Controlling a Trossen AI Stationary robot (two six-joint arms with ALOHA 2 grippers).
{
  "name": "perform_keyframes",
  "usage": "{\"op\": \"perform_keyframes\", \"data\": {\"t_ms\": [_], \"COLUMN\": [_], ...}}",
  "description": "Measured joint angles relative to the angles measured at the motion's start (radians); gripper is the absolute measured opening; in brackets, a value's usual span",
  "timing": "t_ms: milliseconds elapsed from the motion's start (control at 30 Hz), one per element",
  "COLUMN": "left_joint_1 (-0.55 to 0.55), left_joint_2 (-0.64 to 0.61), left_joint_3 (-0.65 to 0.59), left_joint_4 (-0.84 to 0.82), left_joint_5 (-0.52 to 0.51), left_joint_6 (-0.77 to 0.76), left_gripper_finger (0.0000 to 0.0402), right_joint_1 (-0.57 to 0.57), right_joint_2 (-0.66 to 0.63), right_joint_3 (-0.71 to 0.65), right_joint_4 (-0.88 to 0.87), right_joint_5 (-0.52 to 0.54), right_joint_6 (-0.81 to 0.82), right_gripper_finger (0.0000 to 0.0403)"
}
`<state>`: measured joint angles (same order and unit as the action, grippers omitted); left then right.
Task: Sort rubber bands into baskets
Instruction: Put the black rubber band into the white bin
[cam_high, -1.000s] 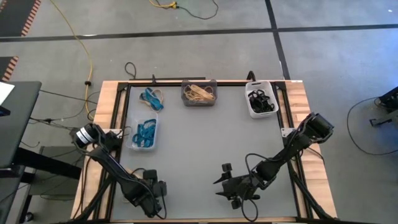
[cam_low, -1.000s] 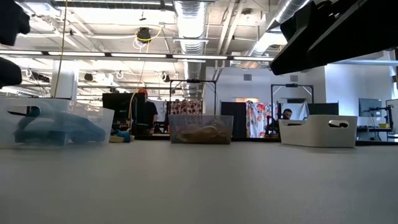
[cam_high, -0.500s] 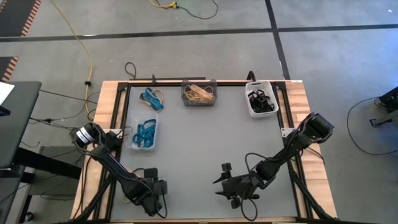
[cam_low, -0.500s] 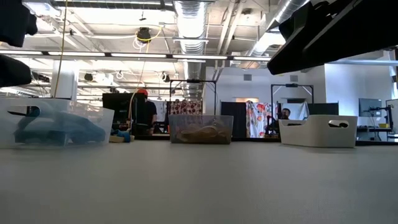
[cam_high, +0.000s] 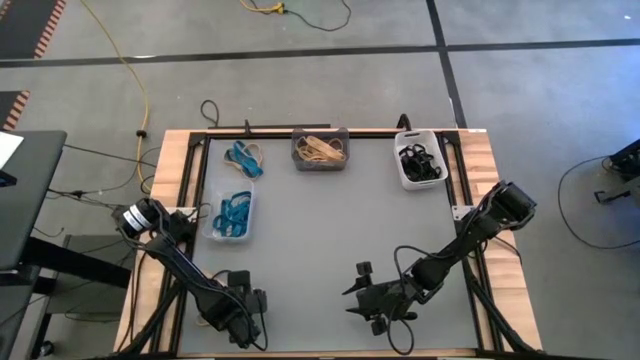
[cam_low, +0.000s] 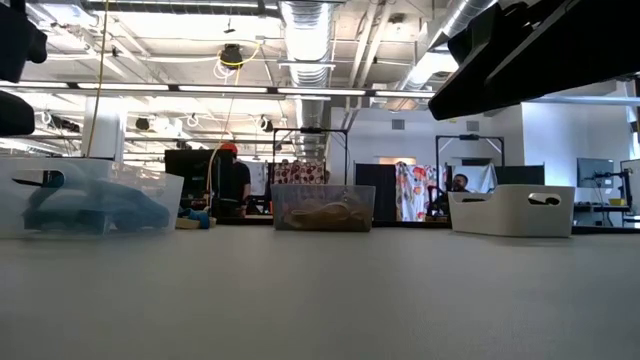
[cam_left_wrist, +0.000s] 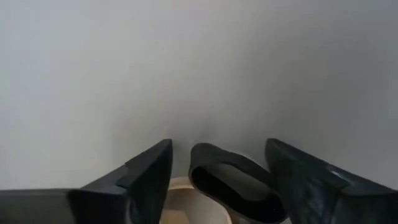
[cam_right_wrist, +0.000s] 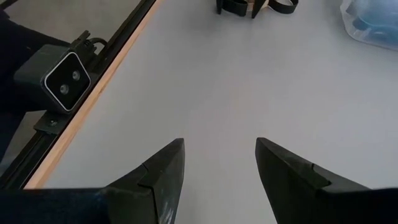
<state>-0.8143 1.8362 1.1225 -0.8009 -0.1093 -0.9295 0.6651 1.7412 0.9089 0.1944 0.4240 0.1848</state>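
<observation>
Very little has changed over the last second: in the high view the left gripper (cam_high: 243, 315) has only nudged a touch along the near edge of the worktop (cam_high: 320, 230), and the right gripper (cam_high: 372, 297) sits where it was, low over the near-centre. Both pairs of jaws stand apart and hold nothing; the left wrist view shows its fingers (cam_left_wrist: 146, 177) spread around a black band with a tan band beside it, the right wrist view its fingers (cam_right_wrist: 163, 171) over bare grey surface. The blue rubber bands (cam_high: 232, 212) lie in the clear basket (cam_high: 229, 214) by the left edge, the tan rubber bands (cam_high: 321, 149) in the dark grey basket (cam_high: 321, 150) at the far middle, and the black rubber bands (cam_high: 419, 162) in the white basket (cam_high: 419, 161) at the far right. One small loose cluster of blue and tan bands (cam_high: 244, 157) remains on the worktop near the far left corner, outside any basket. So the sort looks nearly done, with that cluster and the bands under the left gripper apparently the last to go, and the left arm seems the nearer one to fetch them.
</observation>
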Motion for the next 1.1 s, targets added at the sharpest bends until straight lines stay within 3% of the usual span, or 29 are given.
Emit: {"op": "perform_keyframes", "data": {"t_ms": [200,367,533,800,1100], "left_joint_1": [0.0,-0.001,-0.006,-0.004,0.045], "left_joint_2": [0.0,0.0,0.0,0.0,0.0], "left_joint_3": [0.001,0.002,0.002,0.002,0.02], "left_joint_4": [0.0,-0.017,-0.018,-0.012,0.044], "left_joint_5": [0.019,0.066,0.071,-0.026,-0.153], "left_joint_6": [-0.024,-0.06,-0.048,0.046,0.167], "left_gripper_finger": [0.029,0.0281,0.021,0.0017,0.0003], "right_joint_1": [0.0,0.0,0.0,0.0,0.0], "right_joint_2": [0.0,0.0,0.0,0.0,0.0], "right_joint_3": [0.0,0.0,0.0,0.0,0.0], "right_joint_4": [0.0,0.0,0.0,0.001,0.01], "right_joint_5": [0.0,0.0,0.0,0.0,0.0], "right_joint_6": [0.0,0.0,0.0,0.0,-0.001], "right_gripper_finger": [0.0224,0.0224,0.0224,0.0224,0.0224]}}
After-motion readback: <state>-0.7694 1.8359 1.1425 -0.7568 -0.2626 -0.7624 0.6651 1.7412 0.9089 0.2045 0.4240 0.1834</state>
